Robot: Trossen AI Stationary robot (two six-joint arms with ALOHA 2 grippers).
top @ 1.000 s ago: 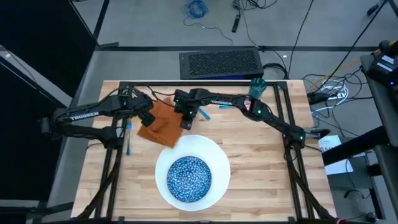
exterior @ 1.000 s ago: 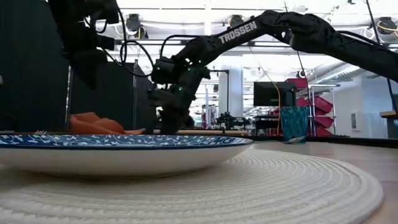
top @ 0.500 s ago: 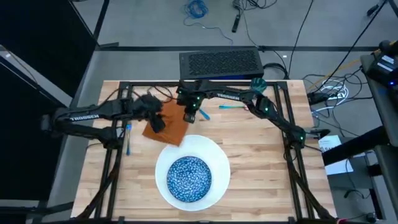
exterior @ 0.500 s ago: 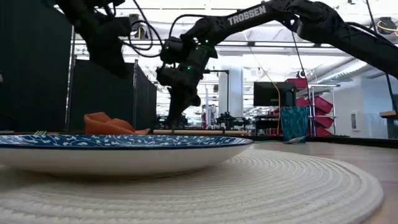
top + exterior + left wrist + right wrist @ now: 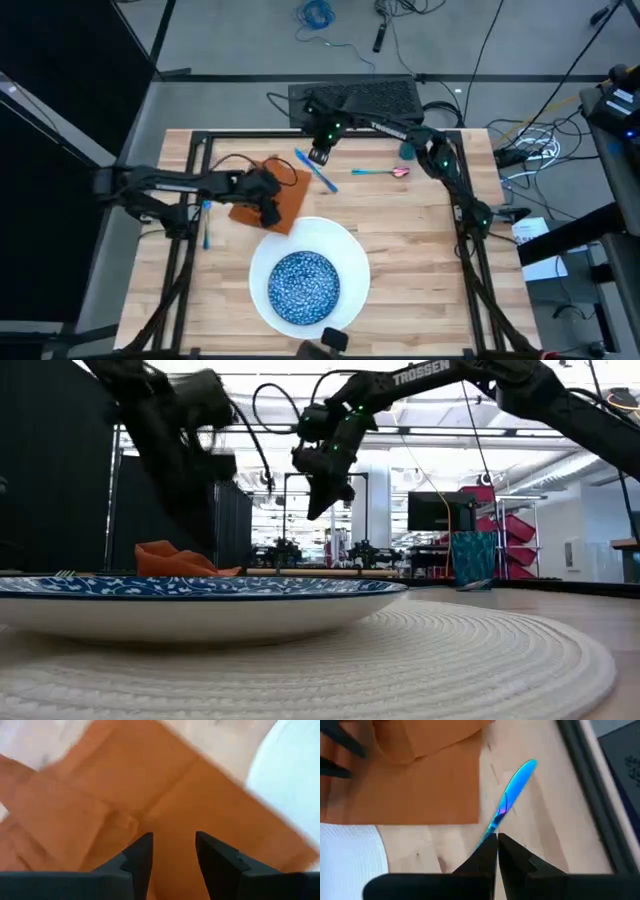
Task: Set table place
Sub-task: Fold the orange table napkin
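Place setting, as you see it from above.

- Item 1: white round mat or plate (image 5: 345,245), low centre of the table (image 5: 420,270), carrying the blue speckled bowl (image 5: 304,283).
- Item 2: orange napkin (image 5: 285,198), rumpled, at 11 o'clock from the bowl, its near corner touching the white rim.
- Item 3: light-blue knife (image 5: 316,171), lying at 2 o'clock from the napkin, just beside it.
- Item 4: spoon (image 5: 380,172), at 3 o'clock from the knife, apart from it.
- Item 5: fork (image 5: 206,222), at 9 o'clock from the napkin, by the left rail.
- Item 6: teal cup (image 5: 472,560), far right of the table.
- Left gripper (image 5: 172,851): your left wrist view shows its fingers parted, empty, above the napkin.
- Right gripper (image 5: 497,851): fingers pressed together, empty, raised over the knife.
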